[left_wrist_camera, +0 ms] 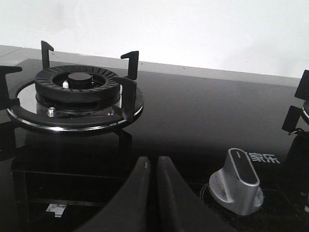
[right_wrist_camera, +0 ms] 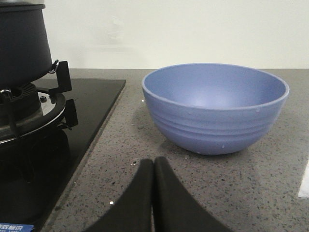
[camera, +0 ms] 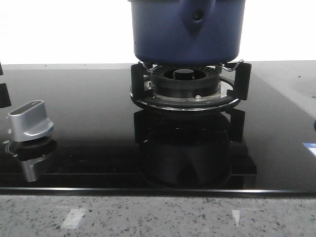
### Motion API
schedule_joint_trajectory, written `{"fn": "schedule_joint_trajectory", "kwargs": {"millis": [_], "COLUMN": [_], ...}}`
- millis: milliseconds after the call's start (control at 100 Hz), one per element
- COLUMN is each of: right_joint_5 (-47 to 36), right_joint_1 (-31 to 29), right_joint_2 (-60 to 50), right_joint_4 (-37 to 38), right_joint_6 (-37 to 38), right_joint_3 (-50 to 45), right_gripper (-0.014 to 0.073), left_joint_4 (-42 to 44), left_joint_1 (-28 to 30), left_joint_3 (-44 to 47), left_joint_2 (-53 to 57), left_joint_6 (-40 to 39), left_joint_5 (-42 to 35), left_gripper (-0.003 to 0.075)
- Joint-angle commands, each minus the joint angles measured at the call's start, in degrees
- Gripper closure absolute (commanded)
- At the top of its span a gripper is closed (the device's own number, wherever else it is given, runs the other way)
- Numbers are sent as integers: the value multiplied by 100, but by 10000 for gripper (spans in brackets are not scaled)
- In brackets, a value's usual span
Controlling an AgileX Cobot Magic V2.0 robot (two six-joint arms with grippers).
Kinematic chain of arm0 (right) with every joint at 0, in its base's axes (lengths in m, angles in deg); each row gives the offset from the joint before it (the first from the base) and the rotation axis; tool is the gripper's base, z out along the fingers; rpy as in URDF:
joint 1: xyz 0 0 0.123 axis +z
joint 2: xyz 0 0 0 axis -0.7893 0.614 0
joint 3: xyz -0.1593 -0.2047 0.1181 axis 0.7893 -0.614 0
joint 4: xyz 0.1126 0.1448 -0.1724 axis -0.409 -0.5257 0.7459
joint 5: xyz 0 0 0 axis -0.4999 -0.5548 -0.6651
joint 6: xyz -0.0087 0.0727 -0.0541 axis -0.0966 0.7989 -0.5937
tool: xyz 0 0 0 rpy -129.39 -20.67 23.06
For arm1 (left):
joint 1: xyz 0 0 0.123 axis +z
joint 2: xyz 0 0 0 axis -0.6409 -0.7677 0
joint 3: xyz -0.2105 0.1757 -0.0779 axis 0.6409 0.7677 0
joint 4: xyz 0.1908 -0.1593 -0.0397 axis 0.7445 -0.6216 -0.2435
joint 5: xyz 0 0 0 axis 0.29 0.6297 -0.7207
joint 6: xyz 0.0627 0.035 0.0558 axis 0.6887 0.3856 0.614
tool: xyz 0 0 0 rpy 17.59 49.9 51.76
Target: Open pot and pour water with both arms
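The dark-blue pot [camera: 163, 34] sits on the black burner grate [camera: 190, 86] at the back middle of the black glass hob. Its handle bracket [camera: 197, 15] with a small hole faces me. Its top is cut off in the front view. The pot also shows in the right wrist view [right_wrist_camera: 21, 43], with a large part of its side in sight. My right gripper [right_wrist_camera: 153, 164] is shut and empty, low over the speckled counter in front of a blue bowl [right_wrist_camera: 215, 104]. My left gripper [left_wrist_camera: 153, 162] is shut and empty over the hob glass. Neither gripper shows in the front view.
A second, bare burner with its grate [left_wrist_camera: 77, 92] lies ahead of the left gripper. A silver knob [left_wrist_camera: 239, 181] stands beside that gripper and also shows in the front view [camera: 30, 121]. The hob's edge [right_wrist_camera: 99, 130] meets the grey speckled counter [camera: 158, 215].
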Motion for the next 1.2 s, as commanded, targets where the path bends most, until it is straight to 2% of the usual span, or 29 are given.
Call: {"fn": "schedule_joint_trajectory", "kwargs": {"millis": [0, 1190], "right_joint_5": [-440, -637], "right_joint_1": [-44, -44], "right_joint_2": [-127, -127], "right_joint_4": [55, 55], "right_joint_6": [-32, -32], "right_joint_3": [-144, -144], "right_gripper": [664, 664], "left_joint_4": [-9, -9], "left_joint_1": [-11, -11], "left_joint_3": [180, 180], "left_joint_2": [163, 163], "left_joint_6": [-73, -73], "left_joint_5": [-450, -450], "left_gripper": [741, 741]}}
